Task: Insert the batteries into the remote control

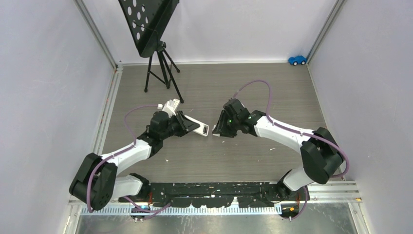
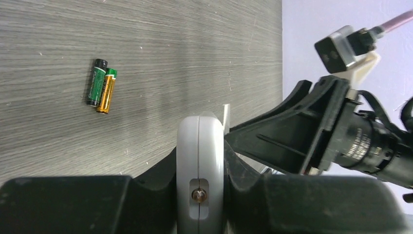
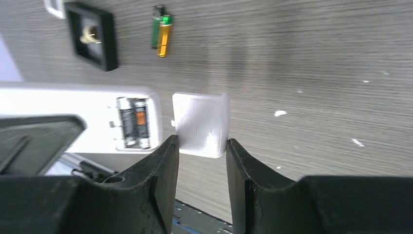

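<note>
Half-closed, the right gripper (image 3: 202, 146) pinches a ribbed white plastic cover (image 3: 200, 122) while, just beside it, the left gripper (image 2: 200, 156) clamps the smooth white remote (image 3: 58, 100), two cylindrical batteries (image 3: 134, 122) seated inside.

Bright even light; faint shadows; wrist-view foregrounds blurred.

Left arm (image 1: 124, 157) and right arm (image 1: 285, 134): white link shells alternate with black joint housings. A purple cable (image 1: 258, 83) loops along each arm. A green light (image 1: 230, 120) marks the right wrist. The right gripper (image 3: 202, 141) carries matte black, wedge-shaped fingers (image 3: 163, 180).
</note>
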Controlling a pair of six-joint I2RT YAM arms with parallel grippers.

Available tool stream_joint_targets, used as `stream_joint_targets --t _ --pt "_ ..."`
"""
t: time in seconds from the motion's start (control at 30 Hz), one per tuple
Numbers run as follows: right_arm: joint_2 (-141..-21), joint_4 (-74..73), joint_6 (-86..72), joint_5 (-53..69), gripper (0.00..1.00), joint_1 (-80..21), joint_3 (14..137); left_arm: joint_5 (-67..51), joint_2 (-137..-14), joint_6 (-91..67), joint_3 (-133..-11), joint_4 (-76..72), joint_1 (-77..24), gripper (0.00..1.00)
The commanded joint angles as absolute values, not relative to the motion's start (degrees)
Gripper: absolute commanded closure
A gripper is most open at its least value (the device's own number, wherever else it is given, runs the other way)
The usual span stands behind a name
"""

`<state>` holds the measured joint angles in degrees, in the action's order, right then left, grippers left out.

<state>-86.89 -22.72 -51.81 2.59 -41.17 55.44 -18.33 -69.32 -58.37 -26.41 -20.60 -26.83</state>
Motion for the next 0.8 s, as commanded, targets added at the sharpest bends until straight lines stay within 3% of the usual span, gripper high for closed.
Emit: stream_joint_targets --t 0.0,0.77 --pt "-82.8 -16.4 -56.6 5.0 0.59 -42.1 55.6 -15.7 -70.2 -59.7 -27.6 -27.4 -28.1 1.0" --pt "-86.1 -13.3 -56.5 7.1 0.58 -43.2 58.3 -16.9 -70.9 -63.3 -28.1 -27.4 -28.6 1.0"
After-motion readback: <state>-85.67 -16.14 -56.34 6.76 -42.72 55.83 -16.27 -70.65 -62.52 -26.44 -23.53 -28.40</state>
